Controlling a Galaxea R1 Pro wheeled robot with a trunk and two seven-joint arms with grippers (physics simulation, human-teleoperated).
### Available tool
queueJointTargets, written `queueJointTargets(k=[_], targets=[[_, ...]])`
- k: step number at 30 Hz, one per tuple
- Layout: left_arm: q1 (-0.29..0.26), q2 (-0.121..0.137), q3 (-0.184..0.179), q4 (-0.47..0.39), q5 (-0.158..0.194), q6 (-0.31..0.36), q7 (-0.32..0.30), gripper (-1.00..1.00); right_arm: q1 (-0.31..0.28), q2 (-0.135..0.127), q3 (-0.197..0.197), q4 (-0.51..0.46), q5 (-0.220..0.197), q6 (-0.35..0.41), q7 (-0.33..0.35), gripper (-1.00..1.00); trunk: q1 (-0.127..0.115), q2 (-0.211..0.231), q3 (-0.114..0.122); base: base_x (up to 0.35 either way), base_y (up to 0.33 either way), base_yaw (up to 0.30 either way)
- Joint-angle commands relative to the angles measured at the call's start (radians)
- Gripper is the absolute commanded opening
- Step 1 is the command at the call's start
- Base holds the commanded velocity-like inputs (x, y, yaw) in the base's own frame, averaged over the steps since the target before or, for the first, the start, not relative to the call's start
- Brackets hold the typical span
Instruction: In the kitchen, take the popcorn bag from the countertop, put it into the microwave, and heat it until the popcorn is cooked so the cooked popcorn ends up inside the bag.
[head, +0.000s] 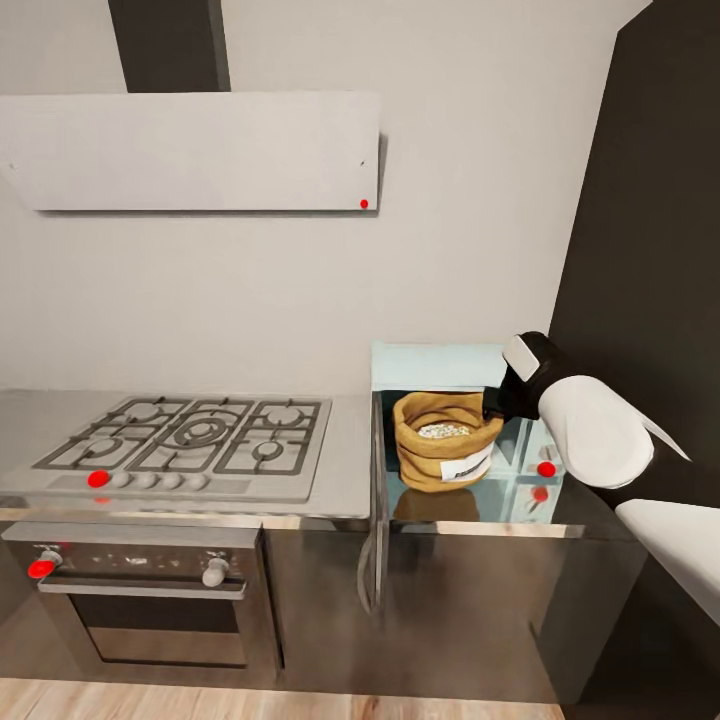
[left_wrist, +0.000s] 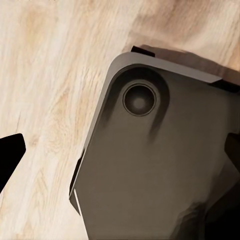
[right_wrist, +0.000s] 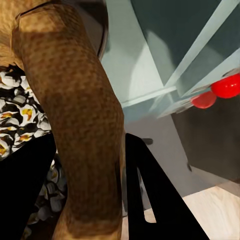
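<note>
The tan-brown popcorn bag (head: 445, 445) stands upright inside the pale blue microwave (head: 440, 362), whose door (head: 378, 500) hangs swung open to the left, seen edge-on. Whitish popcorn (head: 444, 431) with dark specks fills the bag's mouth. My right gripper (head: 497, 405) is at the bag's right rim. In the right wrist view the thick rolled rim (right_wrist: 80, 100) runs between the two black fingers (right_wrist: 150, 200), one inside over the popcorn (right_wrist: 15, 115), one outside, pinching it. My left gripper (left_wrist: 120, 155) is open over the wooden floor and the robot's base.
The grey countertop (head: 345, 470) carries a gas hob (head: 195, 435) left of the microwave, above a steel oven (head: 140, 590). A range hood (head: 190, 150) hangs overhead. A tall dark cabinet (head: 650, 250) stands close on the right. Red knobs (head: 546, 468) mark the microwave's panel.
</note>
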Motion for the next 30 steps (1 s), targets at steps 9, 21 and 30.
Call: queueJointTargets(k=[9, 21, 30], targets=[[0.0, 0.0, -0.001, 0.0, 0.005, 0.0, 0.001, 1.0, -0.002, 0.0, -0.008, -0.001, 0.009, 0.003, -0.003, -1.0, 0.0, -0.001, -0.001, 0.253, 0.0, 0.0], [0.0, 0.0, 0.001, 0.0, 0.005, -0.002, 0.0, 1.0, -0.003, -0.001, -0.009, -0.001, 0.011, 0.003, -0.006, -1.0, 0.0, -0.001, -0.001, 0.023, 0.0, 0.0], [0.0, -0.001, 0.003, -0.002, 0.004, -0.005, 0.001, 1.0, -0.009, 0.006, -0.011, 0.041, 0.029, 0.003, -0.038, -1.0, 0.0, 0.0, -0.001, 0.0, 0.0, 0.0]])
